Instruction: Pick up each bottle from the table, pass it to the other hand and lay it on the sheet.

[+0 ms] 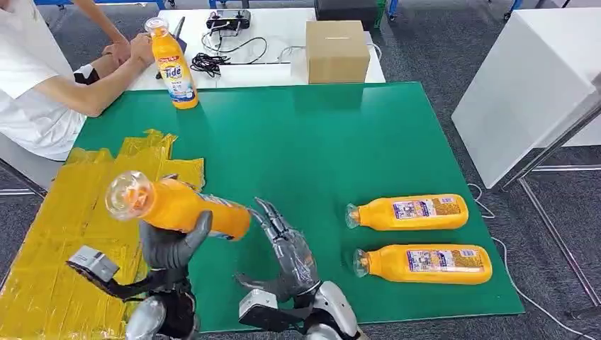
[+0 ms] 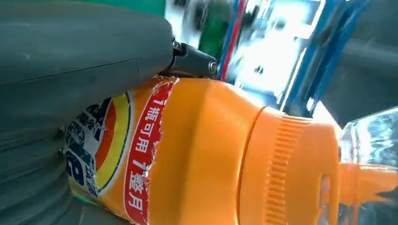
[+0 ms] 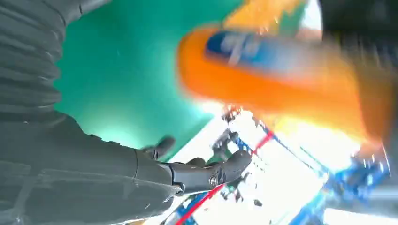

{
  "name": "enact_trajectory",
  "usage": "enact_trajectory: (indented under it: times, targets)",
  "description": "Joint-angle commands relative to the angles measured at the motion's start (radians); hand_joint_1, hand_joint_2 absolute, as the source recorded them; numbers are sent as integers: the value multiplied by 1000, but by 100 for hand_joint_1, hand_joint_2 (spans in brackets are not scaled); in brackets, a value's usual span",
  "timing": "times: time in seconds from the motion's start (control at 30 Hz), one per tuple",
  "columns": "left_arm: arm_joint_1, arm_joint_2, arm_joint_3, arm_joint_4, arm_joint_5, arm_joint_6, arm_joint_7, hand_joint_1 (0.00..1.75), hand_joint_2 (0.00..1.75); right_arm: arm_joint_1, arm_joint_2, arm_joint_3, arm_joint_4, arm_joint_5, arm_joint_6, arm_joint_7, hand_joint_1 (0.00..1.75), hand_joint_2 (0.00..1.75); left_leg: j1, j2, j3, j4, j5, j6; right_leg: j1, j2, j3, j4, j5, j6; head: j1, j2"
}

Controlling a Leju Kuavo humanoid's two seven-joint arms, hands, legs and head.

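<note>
1. Left hand [image 1: 172, 244], seen in the head view at about 7 o'clock of the green mat [image 1: 298, 142], is clamped around the body of an orange detergent bottle [image 1: 177, 205]; the bottle is held off the table, nearly level, with its clear cap [image 1: 129, 195] pointing toward 9 o'clock.
2. In the left wrist view the same bottle's torn label [image 2: 117, 150] and ribbed orange collar [image 2: 291, 173] are shown, the collar clear of the grey hand [image 2: 84, 51].
3. Right hand [image 1: 287, 248] is placed just beside the base end of the held bottle, at about 3 o'clock of it, with its fingers spread apart and nothing gripped; whether a fingertip touches the bottle cannot be told, as the right wrist view is blurred.
4. Yellow sheet [image 1: 64, 234] is spread over the mat's edge from 8 to 10 o'clock, and the held bottle's cap end is seen above it.
5. Two more orange bottles are laid on their sides at about 4 o'clock of the mat, caps toward 9 o'clock: the farther bottle [image 1: 411, 212] and the nearer bottle [image 1: 425, 263], parallel and apart.
6. A fourth bottle [image 1: 175, 65] is stood upright at the mat's 11 o'clock corner, with a seated person's hand [image 1: 135, 48] resting just beside it.
7. A cardboard box [image 1: 336, 51] and a black controller [image 1: 228, 20] with cables are set on the white table [image 1: 283, 28] at 12 o'clock.
</note>
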Motion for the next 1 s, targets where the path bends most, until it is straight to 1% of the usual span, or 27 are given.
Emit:
enact_trajectory:
  times: [0.03, 0.07, 0.1, 0.13, 0.17, 0.2, 0.23, 0.27, 0.3, 0.33, 0.37, 0.4, 0.43, 0.5, 0.53, 0.57, 0.63, 0.67, 0.77, 0.8, 0.83, 0.9, 0.93, 1.0]
  targets:
    - [-72, 1, 117, -20, -654, 387, -86, 175, 175, 63, -69, -118, -239, -15, -46, -34, 0, 175, 0, -2, 2, 0, -1, 0, 0, -3, 3, 0, -1, 1, 0, 0]
    - [-72, -41, 208, -3, -954, 387, -86, 175, 175, 66, -74, -129, -256, -14, -58, -41, 0, 175, -1, -2, 4, 0, -2, 1, 0, -3, 5, 0, -2, 2, 0, 0]
    - [-80, -72, 288, -3, -1154, 387, -86, 175, 175, 67, -77, -136, -267, -9, -65, -47, 0, 175, 0, -1, 3, 0, -1, 0, 0, -2, 4, -1, -1, 1, 1, 0]
    - [-80, -72, 288, -3, -1154, 387, -86, 175, 175, 67, -77, -136, -267, -9, -65, -47, 0, 175, 0, 0, 2, 0, -1, 0, 0, 0, 2, 0, -1, 1, 0, 0]
    - [-95, -74, 345, 7, -1337, 387, -73, 175, 175, 70, -78, -149, -277, -7, -68, -51, 0, 175, 0, 0, 5, 0, -2, 1, 0, 0, 5, -1, -2, 2, 0, 0]
    - [-108, -37, 341, 19, -1519, 387, 30, 175, 175, 72, -80, -155, -282, -12, -64, -55, 0, 175, -1, 0, 3, -1, -1, 1, -1, -1, 4, -1, -1, 1, 0, 0]
    - [-108, -37, 341, 19, -1519, 387, 30, 175, 175, 72, -80, -155, -282, -12, -64, -55, 0, 175, -1, -1, 3, -1, 0, 0, -1, -1, 3, -1, -1, 1, 1, 0]
    - [-142, 82, 254, 114, -1677, 387, 228, 175, 175, 79, -80, -174, -293, -12, -68, -57, 0, 175, -1, 0, 5, -1, -1, 0, -1, 0, 6, -2, -1, 1, 0, 0]
    - [-191, 165, 168, 245, -1720, 387, 353, 175, 175, 83, -80, -186, -304, -11, -60, -59, 0, 175, -1, 1, 4, -2, 0, 0, -2, 1, 4, -1, 0, 1, 0, 0]
    - [-232, 230, 93, 302, -1706, 386, 432, 175, 175, 90, -80, -197, -314, -9, -53, -59, 0, 175, -2, -1, 5, -3, 1, 0, -2, -2, 5, -2, 0, 0, 0, 0]
    - [-280, 304, 18, 358, -1730, 283, 526, 175, 175, 97, -78, -210, -325, -3, -46, -59, 0, 175, -2, -3, 8, -5, 1, -1, -2, -4, 8, -3, -1, 0, 0, 0]
    - [-313, 345, -45, 386, -1730, 232, 582, 175, 175, 100, -77, -217, -332, 1, -40, -56, 0, 175, -2, -6, 6, -4, 2, -1, -2, -7, 7, -3, -1, 0, 0, 0]
    - [-328, 347, -53, 416, -1730, 240, 590, 175, 175, 102, -79, -221, -338, 2, -36, -54, 0, 175, -2, -7, 6, -3, 2, -1, -2, -8, 6, -2, -1, 0, 0, 0]
    - [-384, 362, -94, 507, -1715, 109, 598, 175, 175, 107, -72, -241, -351, 14, -27, -51, 0, 175, 0, -5, 6, -2, 2, -1, -1, -6, 6, -1, -1, 0, 0, 0]
    - [-391, 362, -99, 519, -1711, 96, 599, 175, 175, 108, -72, -244, -354, 15, -28, -51, 0, 175, 0, -4, 5, -2, 2, 0, 0, -5, 5, -1, -1, 0, 0, 0]
    - [-428, 360, -121, 596, -1711, 9, 618, 175, 175, 112, -72, -257, -363, 17, -23, -48, 0, 175, 0, -4, 7, -2, 1, 0, 1, -5, 6, -1, -1, 1, 0, 0]
    - [-443, 358, -128, 635, -1708, 20, 626, 175, 175, 114, -71, -261, -368, 17, -18, -47, 0, 175, 0, -3, 5, -2, 2, 0, 0, -4, 5, -1, -1, 1, 0, 0]
    - [-443, 358, -128, 635, -1708, 20, 626, 175, 175, 114, -71, -261, -368, 17, -18, -47, 0, 175, 0, -3, 7, -2, 1, 0, 0, -5, 8, -2, -1, 1, 0, 0]
    - [-443, 358, -128, 635, -1708, 20, 626, 175, 175, 114, -71, -261, -368, 17, -18, -47, 0, 175, 0, -1, 6, -1, 0, 0, 0, -2, 6, -1, -1, 1, 1, 0]
    - [-449, 353, -130, 653, -1696, -20, 642, 175, 175, 114, -66, -263, -365, 20, -17, -47, 0, 175, 0, -1, 7, -1, -1, 0, 0, -2, 8, -1, -2, 2, 1, 0]
    - [-462, 349, -131, 678, -1675, -64, 650, 175, 175, 116, -63, -267, -367, 24, -16, -47, 0, 175, 0, 0, 6, -1, 0, 0, 0, -1, 6, -1, -1, 1, 1, 0]
    - [-509, 324, -112, 789, -1582, -164, 649, 175, 175, 117, -52, -274, -363, 39, -10, -37, 0, 175, 0, -1, 4, -1, 1, 0, -1, -2, 4, 0, -1, 1, 0, 0]
    - [-526, 314, -95, 833, -1544, -186, 648, 175, 175, 117, -49, -275, -359, 42, -8, -34, 0, 175, 0, -2, 6, -2, 0, 0, -1, -4, 7, -1, -1, 1, 0, 0]
    - [-576, 308, -93, 947, -1501, -204, 660, 175, 175, 110, -45, -276, -341, 47, -4, -29, 0, 175, 0, -1, 3, -1, 1, 0, -1, -2, 3, -1, 0, 0, 1, 0]
